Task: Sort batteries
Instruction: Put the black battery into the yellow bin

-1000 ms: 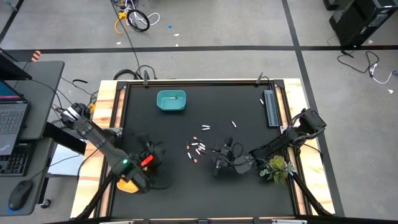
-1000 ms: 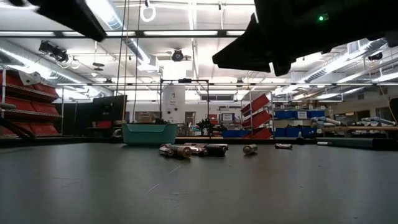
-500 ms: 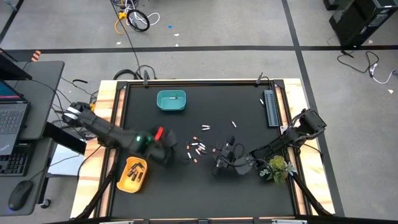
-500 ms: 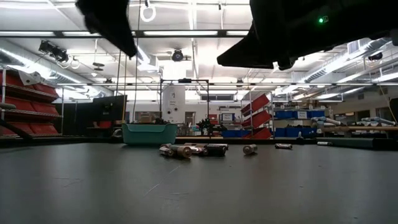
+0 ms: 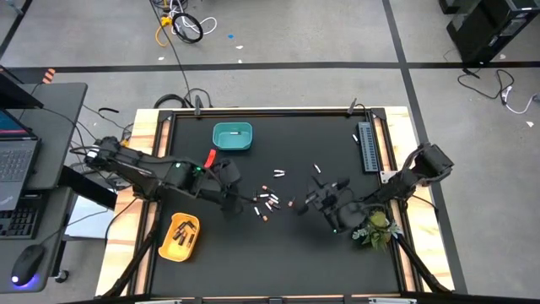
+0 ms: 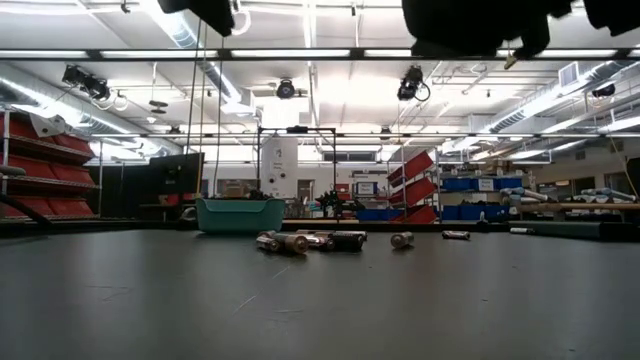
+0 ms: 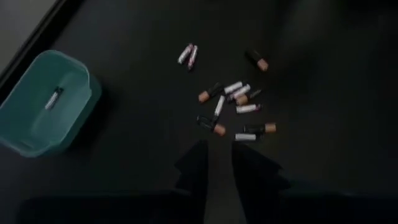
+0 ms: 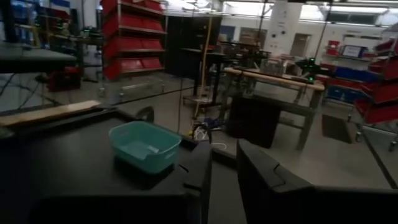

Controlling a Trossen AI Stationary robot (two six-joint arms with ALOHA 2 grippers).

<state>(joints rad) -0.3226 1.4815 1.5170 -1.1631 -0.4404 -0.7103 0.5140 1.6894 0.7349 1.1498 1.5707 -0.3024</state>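
So far the sorting is partly done: the yellow bin [image 5: 180, 236] near the bench's [image 5: 278, 253] front left holds several dark batteries, and the teal bin [image 5: 232, 137] at the back holds 1 pale battery [image 7: 55, 98]. Most of the work is left, I judge, since about 10 loose batteries [image 5: 268, 201] lie scattered mid-bench, a few more apart toward the grey ribbed strip [image 5: 368, 147].

The left hand [image 5: 229, 187] reaches out from the left edge over the bench, just left of the cluster; its wrist view looks down on the cluster past 2 fingers [image 7: 198, 167] that stand a narrow gap apart with nothing between them. The right hand [image 5: 325, 196] hovers just right of the cluster, raised and pointing level toward the teal bin; its fingers [image 8: 202, 168] are also slightly parted, and nothing shows between them.
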